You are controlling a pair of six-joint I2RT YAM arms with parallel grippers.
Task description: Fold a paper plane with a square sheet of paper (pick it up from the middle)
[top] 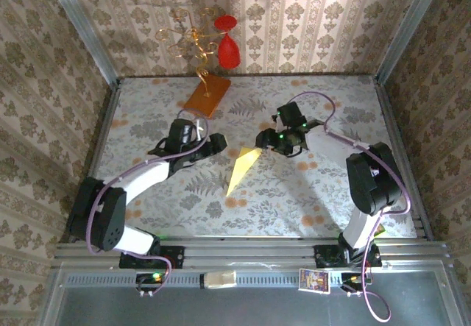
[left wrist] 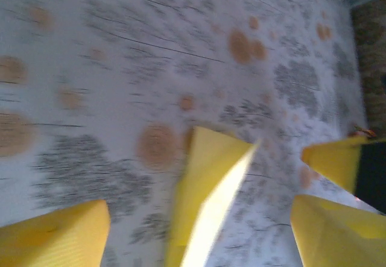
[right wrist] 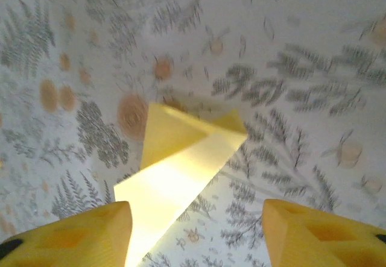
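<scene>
The paper plane (top: 242,168) is a narrow pale-yellow dart lying on the patterned table, its point toward the near edge and its wide end between the two grippers. My left gripper (top: 218,144) stands just left of the wide end and my right gripper (top: 264,140) just right of it. In the left wrist view the folded paper (left wrist: 205,176) rises between the wide-apart yellow fingers (left wrist: 60,237) of the open left gripper (left wrist: 199,210). In the right wrist view the paper (right wrist: 175,170) lies below the open right gripper (right wrist: 196,210), free of both fingers (right wrist: 313,234).
An orange-brown slab (top: 207,95) bearing gold wire and red ornaments (top: 229,48) stands at the back of the table. Metal rails (top: 250,249) border the near edge and wallpapered walls close the sides. A yellow finger of the other arm (left wrist: 338,161) shows at the right of the left wrist view.
</scene>
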